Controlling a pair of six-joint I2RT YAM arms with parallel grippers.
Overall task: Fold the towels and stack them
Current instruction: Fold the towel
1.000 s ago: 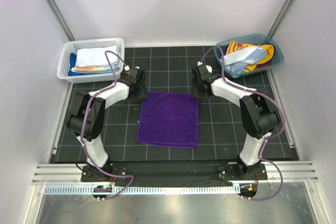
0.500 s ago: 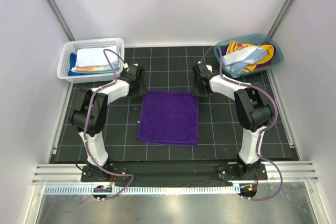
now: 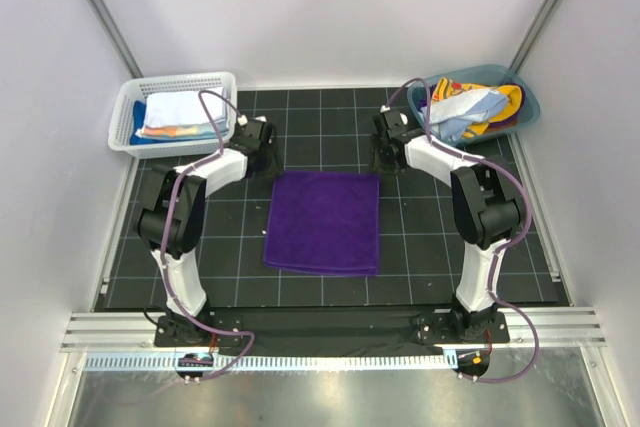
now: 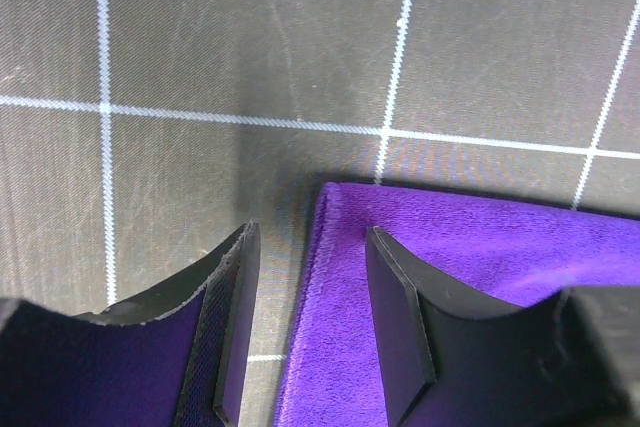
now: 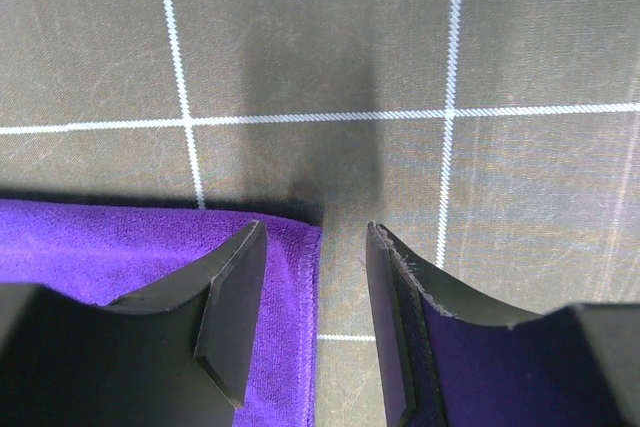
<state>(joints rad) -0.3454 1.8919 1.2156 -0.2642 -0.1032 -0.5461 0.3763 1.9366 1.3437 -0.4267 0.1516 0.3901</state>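
Straddling far-left corner of purple towel [image 3: 322,222] with left gripper [image 4: 310,237], jaws apart, clamping nothing. Lying flat on mat [image 3: 420,247], centre. Straddling far-right corner with right gripper [image 5: 315,237], jaws apart too, empty. Risking a missed hem if closing too high, or a skewed fold if catching one corner only. Leaving more towels [image 3: 468,107] heaped in tub [image 3: 531,107], far right.
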